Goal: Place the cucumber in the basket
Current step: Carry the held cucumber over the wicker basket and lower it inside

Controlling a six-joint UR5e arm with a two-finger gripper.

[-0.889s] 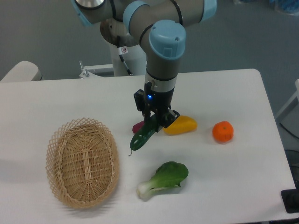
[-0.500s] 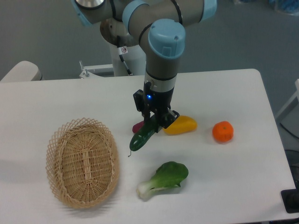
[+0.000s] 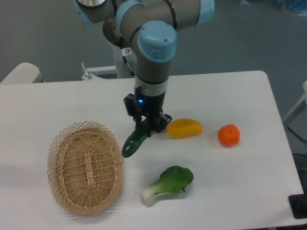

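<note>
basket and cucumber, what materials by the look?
Basket: tan woven wicker, matte, with visible strands and an open-weave rim. Cucumber, held in the gripper: dark green with a glossy, smooth skin; the sheen suggests plastic, though real produce can't be excluded.

Even overhead light, pretty bright, white bench (image 3: 57,103) slightly washed out. Shadows soft, faint. Whole frame bit soft, low-res, no obvious edge distortion.

Cucumber (image 3: 135,141) glossy, smooth; basket (image 3: 84,166) woven wicker, rough; table (image 3: 240,177) matt white.
</note>
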